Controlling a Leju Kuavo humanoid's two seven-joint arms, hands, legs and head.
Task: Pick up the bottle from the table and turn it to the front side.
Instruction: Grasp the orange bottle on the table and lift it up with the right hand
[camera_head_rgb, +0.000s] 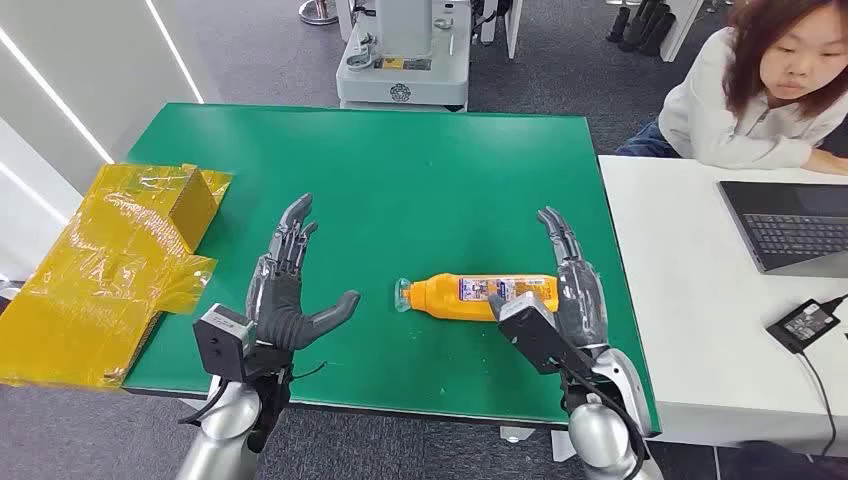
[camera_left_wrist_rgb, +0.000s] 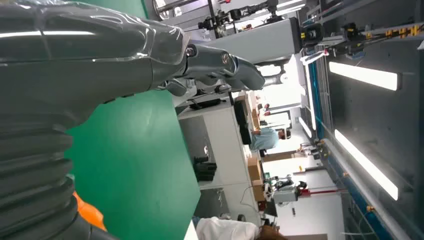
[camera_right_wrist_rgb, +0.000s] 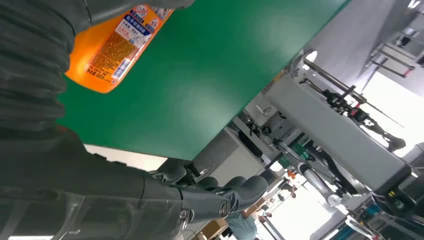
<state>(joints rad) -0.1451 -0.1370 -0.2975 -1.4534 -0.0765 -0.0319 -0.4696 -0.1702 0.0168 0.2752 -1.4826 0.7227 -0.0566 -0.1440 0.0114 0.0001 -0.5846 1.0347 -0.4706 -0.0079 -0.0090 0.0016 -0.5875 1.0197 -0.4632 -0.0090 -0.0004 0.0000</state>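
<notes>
Orange plastic bottle (camera_head_rgb: 478, 294) with a printed label lies on its side on our green table (camera_head_rgb: 400, 180), toward our right, with its neck pointing left. Our right hand (camera_head_rgb: 570, 290) is held on edge at the bottle's bottom end, fingers straight and spread wide, thumb toward the label. We cannot tell if it touches the bottle; it is not wrapped around it. Our left hand (camera_head_rgb: 290, 290) is well apart from the bottle on the left, also wide and flat, thumb sticking out toward the bottle, holding nothing.

From our head we see the whole bottle lying flat. From our right wrist we see the bottle (camera_right_wrist_rgb: 112, 47) up close, with small writing on its label, and our right hand (camera_right_wrist_rgb: 125, 200) stretched out beside it over the green table (camera_right_wrist_rgb: 200, 80). From our left wrist we see our left hand (camera_left_wrist_rgb: 100, 65) with fingers straight, the green table (camera_left_wrist_rgb: 135, 165), and a little bit of orange at the picture's edge.

A crinkly yellow plastic-wrapped box (camera_head_rgb: 110, 270) hangs off the left edge of the table, near our left hand. A white desk (camera_head_rgb: 690, 330) touches the right side of the table, with a dark laptop (camera_head_rgb: 790, 225) and a black power brick (camera_head_rgb: 805, 322) on it. A person in a white top (camera_head_rgb: 745, 100) leans on that desk. A grey machine (camera_head_rgb: 403, 55) stands behind the table's far edge.

The bottle lies near the front edge. Green table lies bare behind the bottle.
</notes>
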